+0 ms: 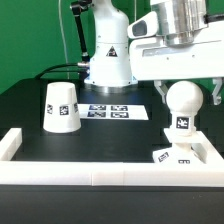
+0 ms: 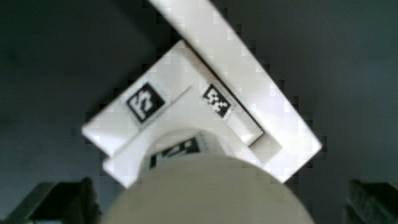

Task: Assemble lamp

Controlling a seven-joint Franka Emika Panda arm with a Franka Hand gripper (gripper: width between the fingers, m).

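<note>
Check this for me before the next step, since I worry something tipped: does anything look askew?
Nothing stands out. The bulb stands upright on the base, the shade stands upright apart from them, and the open gripper straddles the bulb.

A black table (image 1: 30, 110) fills the scene, its top matte and dark, and behind it hangs a green backdrop (image 1: 30, 40) that covers the whole rear of the exterior view. A long white rail (image 1: 90, 172) edges the near side of the table and turns up at both ends, on the exterior view's left and right, while the marker board (image 1: 115, 111) lies flat on the tabletop toward the back. The light is even and soft, with only faint shadows on the dark surface, and no window or floor shows.
</note>
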